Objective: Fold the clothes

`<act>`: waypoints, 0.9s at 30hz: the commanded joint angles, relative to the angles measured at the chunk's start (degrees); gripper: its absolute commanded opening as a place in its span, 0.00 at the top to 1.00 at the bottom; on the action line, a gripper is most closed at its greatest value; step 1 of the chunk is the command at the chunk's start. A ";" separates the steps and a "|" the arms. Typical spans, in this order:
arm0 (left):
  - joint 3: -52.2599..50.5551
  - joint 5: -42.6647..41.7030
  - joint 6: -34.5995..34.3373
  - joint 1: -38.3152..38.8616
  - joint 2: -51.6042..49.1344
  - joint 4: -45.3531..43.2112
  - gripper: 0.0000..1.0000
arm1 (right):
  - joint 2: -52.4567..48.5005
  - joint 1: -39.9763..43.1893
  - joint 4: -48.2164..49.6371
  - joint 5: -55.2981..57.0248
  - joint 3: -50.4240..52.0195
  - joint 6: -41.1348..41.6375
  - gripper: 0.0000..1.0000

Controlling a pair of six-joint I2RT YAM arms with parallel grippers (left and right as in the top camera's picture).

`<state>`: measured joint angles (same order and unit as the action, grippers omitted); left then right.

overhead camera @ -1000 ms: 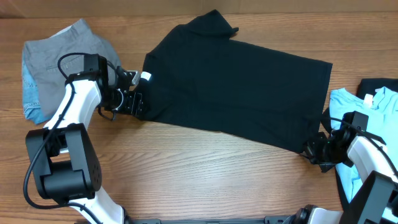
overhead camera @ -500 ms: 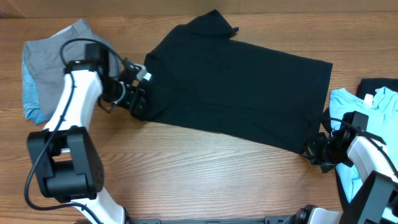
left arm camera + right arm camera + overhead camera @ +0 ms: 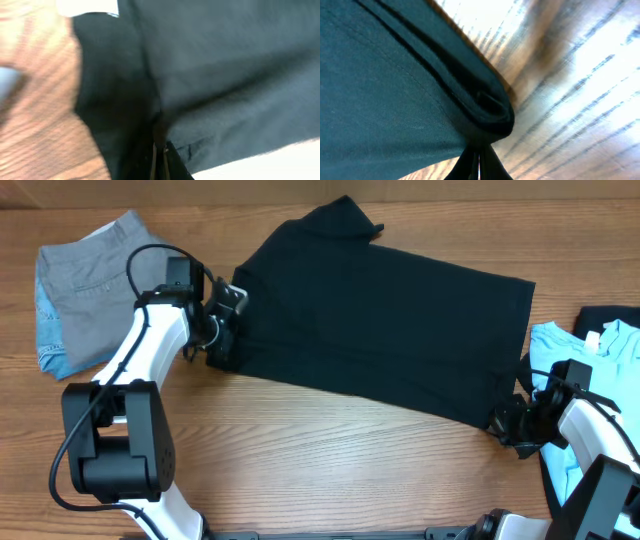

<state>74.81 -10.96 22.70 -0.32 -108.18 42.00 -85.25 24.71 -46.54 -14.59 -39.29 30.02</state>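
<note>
Overhead, the black shirt (image 3: 380, 330) is spread across the middle of the table (image 3: 330, 460). Its long axis runs from the left side toward the right edge, slanting a little toward the near edge as it goes, and a sleeve points at the far edge. The left gripper (image 3: 224, 340) sits at the shirt's left end and the right gripper (image 3: 503, 423) at its near-right corner, so the garment lies between the two, each arm being nearer its own end. In both wrist views the fingers meet with no gap and dark cloth is nipped between them; the right pair has hold of a doubled hem (image 3: 490, 112). Any fold most likely depends on both ends lifting together along that slanted axis, otherwise the cloth would skew. A white neck tag (image 3: 87, 6) shows just past the left fingers, but it is blurred and no writing can be read. No brand or print shows anywhere else. A grey garment (image 3: 95, 275) lies at the far-left corner, and a light blue T-shirt (image 3: 585, 345) is at the right edge, close to the right arm.
</note>
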 commanded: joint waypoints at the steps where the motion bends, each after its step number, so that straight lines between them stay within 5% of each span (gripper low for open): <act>1: -0.13 1.64 -7.28 -1.36 -0.20 -4.26 0.96 | -0.07 0.13 -0.94 2.60 0.22 -0.07 0.96; 4: -0.13 0.85 -9.40 -1.49 -0.20 -6.84 0.93 | -0.07 0.11 -1.90 2.58 0.22 -0.04 0.96; 5: -0.13 0.83 -10.29 -1.49 -0.20 -7.54 0.76 | -0.07 0.13 -2.32 2.58 0.22 -0.04 0.96; 6: -0.13 0.90 -10.73 -1.51 -0.20 -7.63 0.47 | -0.07 0.13 -2.54 2.58 0.22 -0.04 0.96; 8: -0.13 1.09 -10.75 -1.66 -0.17 -6.56 0.14 | -0.07 0.13 -2.71 2.60 0.22 -0.07 0.96; 11: -0.13 1.64 -10.73 -2.12 -0.17 -2.01 0.08 | -0.07 0.11 -2.89 2.58 0.22 -0.07 0.96; 18: -2.25 3.23 -9.44 -4.50 -0.24 3.23 0.15 | -0.07 0.13 -2.89 2.60 0.22 -0.07 0.96; 27: -9.99 0.35 -9.64 -4.57 -0.28 -6.40 0.56 | -0.07 0.13 -2.43 2.60 0.22 -0.11 0.96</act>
<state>66.76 -9.06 13.63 -4.86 -108.18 37.36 -85.25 24.71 -49.41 -13.08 -39.29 29.98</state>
